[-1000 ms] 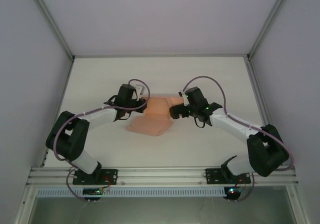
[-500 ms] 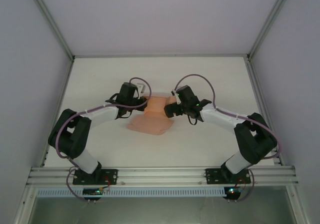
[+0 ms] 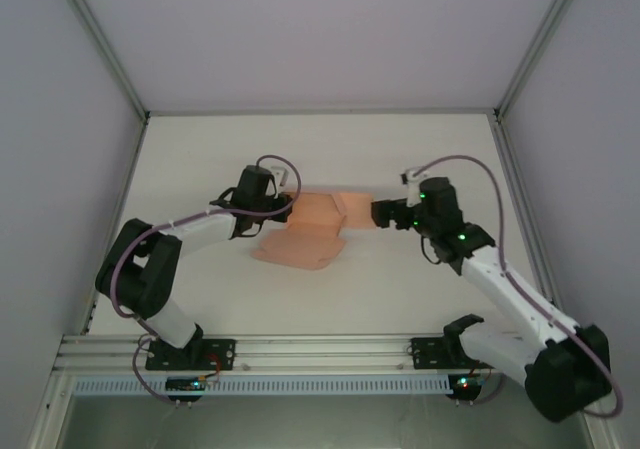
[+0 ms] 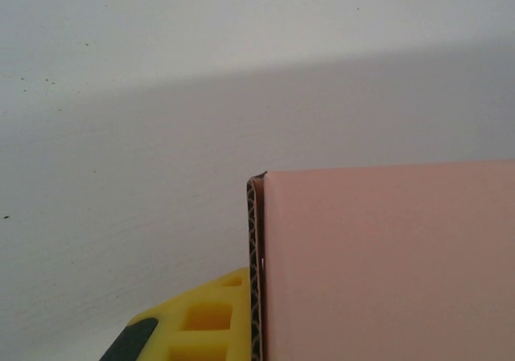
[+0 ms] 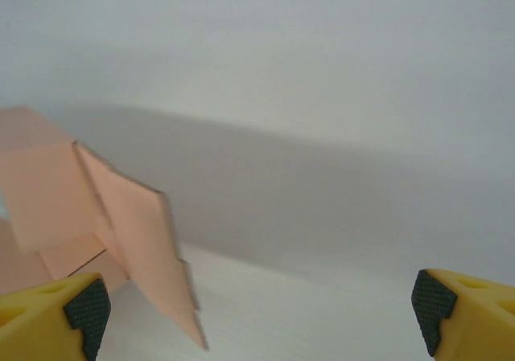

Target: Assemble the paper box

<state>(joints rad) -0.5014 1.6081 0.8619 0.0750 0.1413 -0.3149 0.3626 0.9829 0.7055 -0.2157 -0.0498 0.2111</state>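
The salmon-pink paper box [image 3: 315, 227] lies half folded in the middle of the white table, with flat panels spread toward the near side and a raised part on top. My left gripper [image 3: 288, 210] is at its left end, shut on an upright wall. In the left wrist view, that card wall [image 4: 386, 256] is pressed edge-on against my yellow finger [image 4: 201, 329]. My right gripper [image 3: 378, 212] hangs just right of the box, open and holding nothing. In the right wrist view, a loose flap [image 5: 141, 240] of the box [image 5: 44, 192] stands tilted left of my gripper [image 5: 257, 321].
The white table [image 3: 420, 149] is walled by an aluminium frame with grey panels on the left, right and back. The arm bases sit on a rail [image 3: 320, 351] at the near edge. Bare surface lies behind and to the right of the box.
The right arm first reached in against the box's right end, then swung back to the right, clear of the card. The left arm stayed put, gripping the wall.
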